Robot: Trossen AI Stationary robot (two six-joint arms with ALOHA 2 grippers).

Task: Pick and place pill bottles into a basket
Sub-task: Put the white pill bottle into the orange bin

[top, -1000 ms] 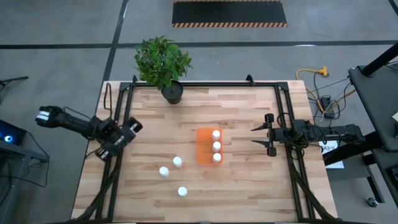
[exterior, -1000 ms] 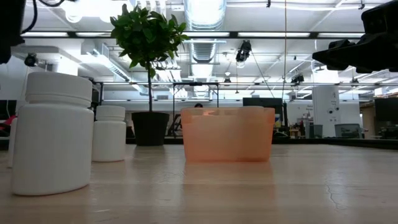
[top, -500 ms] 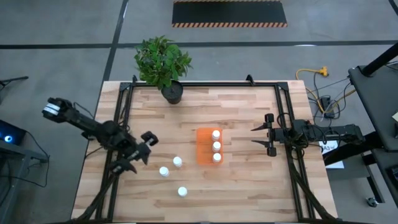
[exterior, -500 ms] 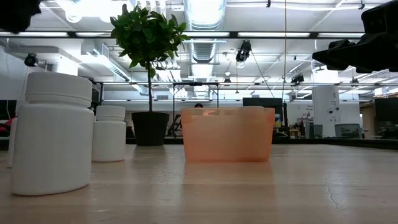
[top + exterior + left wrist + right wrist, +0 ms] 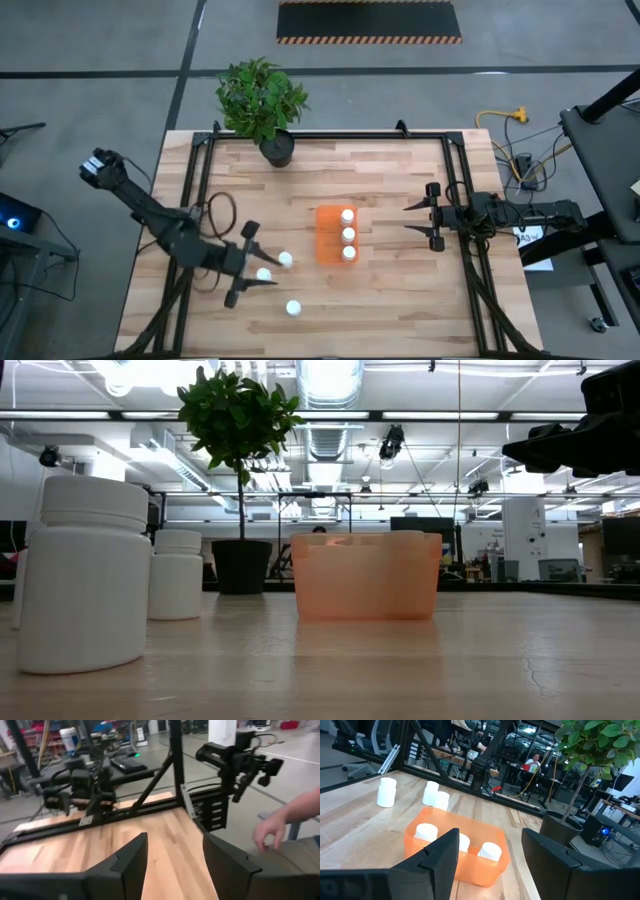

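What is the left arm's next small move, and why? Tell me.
Probably lower the open left gripper toward one of the loose pill bottles to grasp it. Three bottles already stand in the orange basket, while three remain on the table, and the gripper has not reached one yet. The right gripper waits open beside the basket.

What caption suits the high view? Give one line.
Left end effector open high above the loose bottles; three bottles in the orange basket.
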